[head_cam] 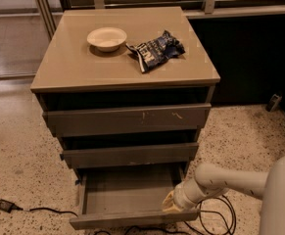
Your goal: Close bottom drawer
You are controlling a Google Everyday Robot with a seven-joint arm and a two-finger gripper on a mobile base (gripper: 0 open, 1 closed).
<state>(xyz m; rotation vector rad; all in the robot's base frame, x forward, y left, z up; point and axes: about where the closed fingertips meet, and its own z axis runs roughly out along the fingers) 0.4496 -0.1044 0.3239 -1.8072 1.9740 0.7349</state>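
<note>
The bottom drawer [127,195] of the grey-brown cabinet stands pulled far out, its wide shallow box empty and its slim plain front [132,219] toward me. Above it sit the middle drawer [130,155] and the taller top drawer [127,119] with pale scratch marks, both slightly out. My gripper [174,203] comes in from the right on a white arm [230,180] and sits at the drawer's right front corner, above the top edge of the front.
On the cabinet top [73,67] lie a white bowl [107,38] and a dark crumpled snack bag [156,50]. Black cables [215,219] run over the speckled floor at the right, and a cable with a plug [5,205] at the left.
</note>
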